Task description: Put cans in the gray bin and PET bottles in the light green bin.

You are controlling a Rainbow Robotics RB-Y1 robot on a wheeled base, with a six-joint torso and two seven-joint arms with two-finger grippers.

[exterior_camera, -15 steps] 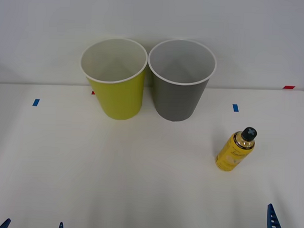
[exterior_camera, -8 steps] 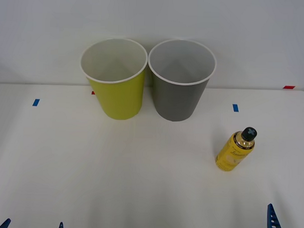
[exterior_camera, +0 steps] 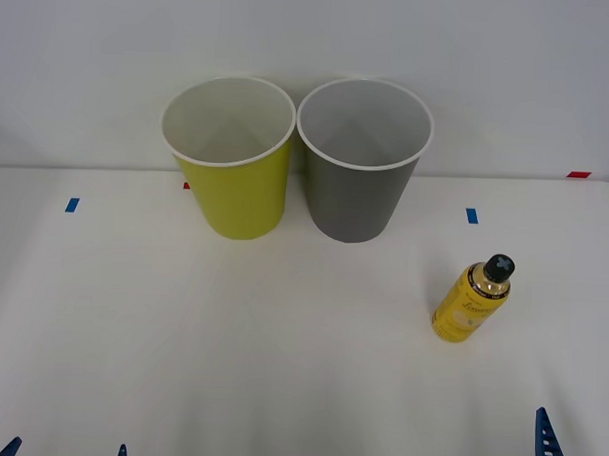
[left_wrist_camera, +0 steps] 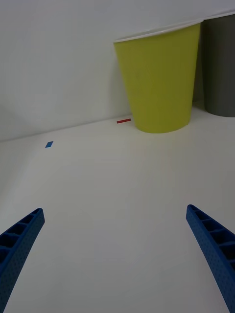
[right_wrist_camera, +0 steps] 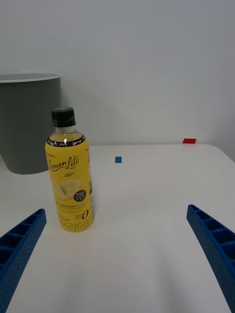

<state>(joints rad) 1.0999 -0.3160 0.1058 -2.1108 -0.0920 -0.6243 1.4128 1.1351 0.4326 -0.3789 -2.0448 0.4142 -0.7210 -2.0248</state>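
Standing upright near the gray bin (exterior_camera: 363, 165), the PET bottle (exterior_camera: 470, 298) faces spread right fingers (right_wrist_camera: 210, 239).

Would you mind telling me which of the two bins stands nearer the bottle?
The gray bin, standing right of the light green bin, is nearer the PET bottle, which stands upright on the table's right side.

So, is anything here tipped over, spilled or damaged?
Nothing stands out. The lemon drink bottle stands upright and capped on the white table. The light green bin and the gray bin stand upright side by side. Left gripper and right gripper are open.
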